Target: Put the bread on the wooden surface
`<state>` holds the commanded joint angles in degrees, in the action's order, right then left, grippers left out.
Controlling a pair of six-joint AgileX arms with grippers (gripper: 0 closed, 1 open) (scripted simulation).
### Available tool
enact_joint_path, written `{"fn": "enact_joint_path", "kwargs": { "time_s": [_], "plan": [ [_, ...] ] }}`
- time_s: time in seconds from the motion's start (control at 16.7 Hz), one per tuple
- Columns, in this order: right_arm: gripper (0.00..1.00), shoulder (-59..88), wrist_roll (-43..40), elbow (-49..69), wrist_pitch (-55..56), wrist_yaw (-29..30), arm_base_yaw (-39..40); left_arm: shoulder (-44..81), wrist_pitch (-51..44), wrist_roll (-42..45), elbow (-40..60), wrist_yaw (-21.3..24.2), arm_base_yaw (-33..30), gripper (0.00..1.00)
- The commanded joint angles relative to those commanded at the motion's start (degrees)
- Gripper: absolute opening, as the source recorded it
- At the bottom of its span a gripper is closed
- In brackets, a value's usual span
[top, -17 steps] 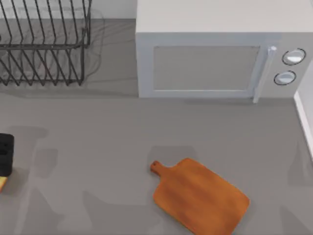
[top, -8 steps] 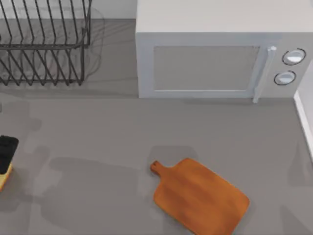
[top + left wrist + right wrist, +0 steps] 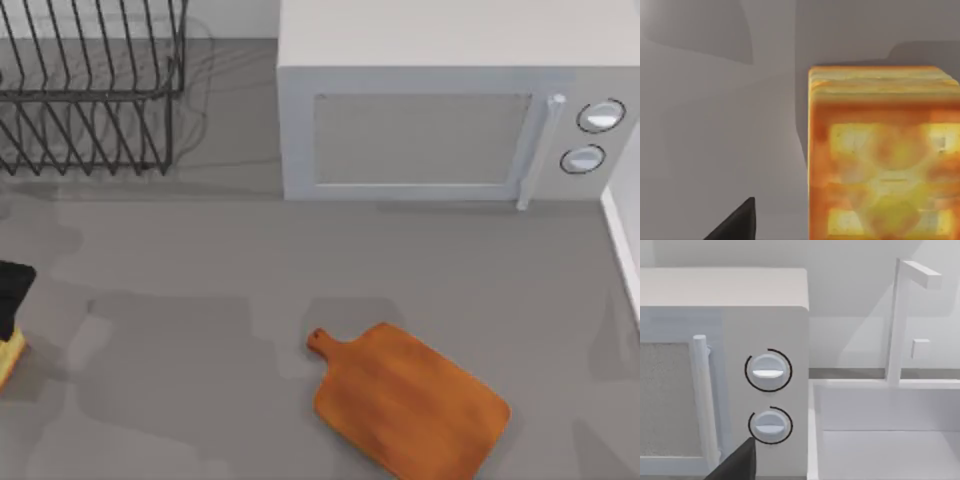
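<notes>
My left gripper (image 3: 10,300) at the table's far left edge, not yet grasping the bread (image 3: 9,354), cutting board (image 3: 408,400) well apart, near centre-right, bare.

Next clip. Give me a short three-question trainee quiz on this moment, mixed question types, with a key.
1. True or false: the bread already lies on the board.
2. Multiple choice: the board's knob handle points toward A) the top view's upper left, B) its lower right, C) straight at its right edge.
3. Fill in: behind the board, at the back of the counter, stands a white ____ with two round dials.

Key
1. False. The bread is at the top view's left edge, under the left end effector, far from the board.
2. A.
3. Microwave, beside the dish rack.
</notes>
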<state>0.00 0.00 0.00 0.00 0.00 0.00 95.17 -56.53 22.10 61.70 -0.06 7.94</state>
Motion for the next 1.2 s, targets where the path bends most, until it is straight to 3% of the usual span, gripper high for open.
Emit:
{"fn": "enact_joint_path", "kwargs": {
  "time_s": [0.3,0.72,1.02,1.2],
  "plan": [
    [1.0,0.0,0.0,0.0,0.0,0.0,0.0,0.3,1.1,-0.1,-0.9,0.0,-0.1,1.0],
    [1.0,0.0,0.0,0.0,0.0,0.0,0.0,6.9,15.7,0.2,-8.5,0.0,0.1,1.0],
    [1.0,0.0,0.0,0.0,0.0,0.0,0.0,7.6,16.6,0.2,-9.0,0.0,0.1,1.0],
    [1.0,0.0,0.0,0.0,0.0,0.0,0.0,7.6,16.6,0.2,-9.0,0.0,0.1,0.77]
  ]
}}
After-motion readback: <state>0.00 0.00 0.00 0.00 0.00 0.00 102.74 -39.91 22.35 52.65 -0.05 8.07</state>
